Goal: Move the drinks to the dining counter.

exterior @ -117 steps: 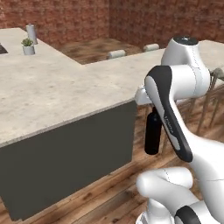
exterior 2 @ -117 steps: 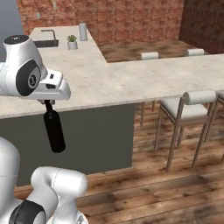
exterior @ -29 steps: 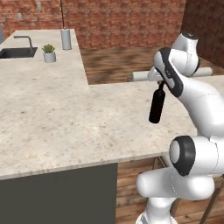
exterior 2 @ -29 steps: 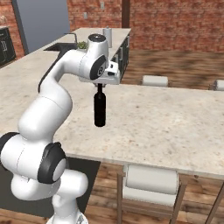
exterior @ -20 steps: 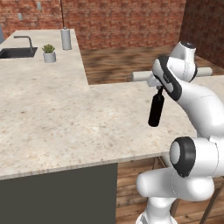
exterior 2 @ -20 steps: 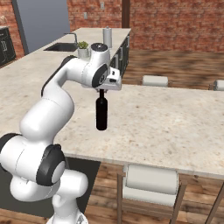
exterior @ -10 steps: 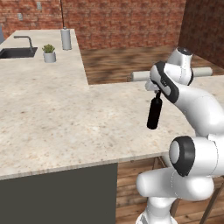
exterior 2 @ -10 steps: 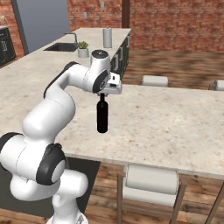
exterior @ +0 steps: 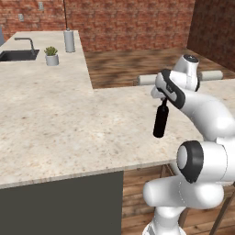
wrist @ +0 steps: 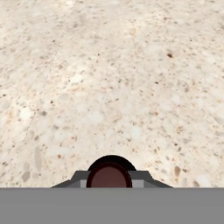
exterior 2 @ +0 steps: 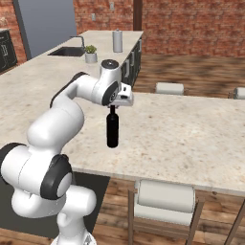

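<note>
- Dining tabletop (exterior: 69, 133) (exterior 2: 191, 129) (wrist: 109, 78): long beige speckled stone slab, spans most of both base views; joins at a corner with the far stretch that carries the sink.
- White robot arm (exterior: 202, 114) (exterior 2: 57, 119): reaches up from the base and bends out over the dining tabletop.
- Pale grey cushioned stools: one (exterior 2: 165, 201) tucked at the near edge in the right base view, one (exterior 2: 170, 88) at the far edge, one (exterior: 147, 80) seen beyond the slab in the left base view.
- Sink (exterior: 16, 55) (exterior 2: 67, 51): dark basin with a faucet, set in the far tabletop, well apart from the arm.
- Tall black wine bottle (exterior: 160, 120) (exterior 2: 112, 127): upright, hanging by its neck from the tool, over the bare dining tabletop near its middle. Base looks just above the stone or maybe touching; can't tell which. In the hand view its round dark top (wrist: 109, 175) sits between the finger tips.
- Tool (exterior: 162, 100) (exterior 2: 113, 108) (wrist: 109, 178): points straight down, jaws clamped on the neck of the wine bottle.
- Grey cylindrical canister (exterior: 69, 41) (exterior 2: 117, 40): upright on the far tabletop, near the plant.
- Small potted plant (exterior: 51, 55) (exterior 2: 90, 54): green leaves in a pale pot, beside the sink, between sink and canister.
</note>
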Robot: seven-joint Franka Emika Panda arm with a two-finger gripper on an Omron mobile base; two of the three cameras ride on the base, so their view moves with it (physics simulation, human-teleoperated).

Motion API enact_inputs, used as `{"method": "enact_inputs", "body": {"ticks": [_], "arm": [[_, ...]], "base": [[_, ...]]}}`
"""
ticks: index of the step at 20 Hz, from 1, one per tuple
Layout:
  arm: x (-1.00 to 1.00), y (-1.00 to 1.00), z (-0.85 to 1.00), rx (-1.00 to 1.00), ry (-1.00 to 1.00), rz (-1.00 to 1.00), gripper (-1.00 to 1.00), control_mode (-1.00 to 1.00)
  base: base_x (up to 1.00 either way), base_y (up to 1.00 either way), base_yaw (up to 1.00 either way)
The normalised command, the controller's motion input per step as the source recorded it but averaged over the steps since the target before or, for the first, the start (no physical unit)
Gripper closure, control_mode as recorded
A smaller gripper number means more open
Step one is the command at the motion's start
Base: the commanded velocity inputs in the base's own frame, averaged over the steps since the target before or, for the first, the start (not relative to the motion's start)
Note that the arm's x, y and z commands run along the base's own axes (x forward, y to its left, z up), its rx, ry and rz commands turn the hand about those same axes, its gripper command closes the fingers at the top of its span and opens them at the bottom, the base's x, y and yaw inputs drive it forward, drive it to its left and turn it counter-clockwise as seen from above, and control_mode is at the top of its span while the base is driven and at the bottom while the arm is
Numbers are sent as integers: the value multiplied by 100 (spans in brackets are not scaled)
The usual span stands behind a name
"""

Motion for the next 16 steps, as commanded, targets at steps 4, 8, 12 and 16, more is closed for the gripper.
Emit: {"method": "enact_inputs", "body": {"ticks": [4, 8, 12, 16], "arm": [[0, 0, -2, 0, 0, 0, 100, -100], [0, 0, -5, 0, 0, 0, 100, -100], [0, 0, -14, 0, 0, 0, 100, -100], [0, 0, -17, 0, 0, 0, 100, -100]], "base": [[0, 0, 0], [0, 0, 0], [0, 0, 0], [0, 0, 0]]}}
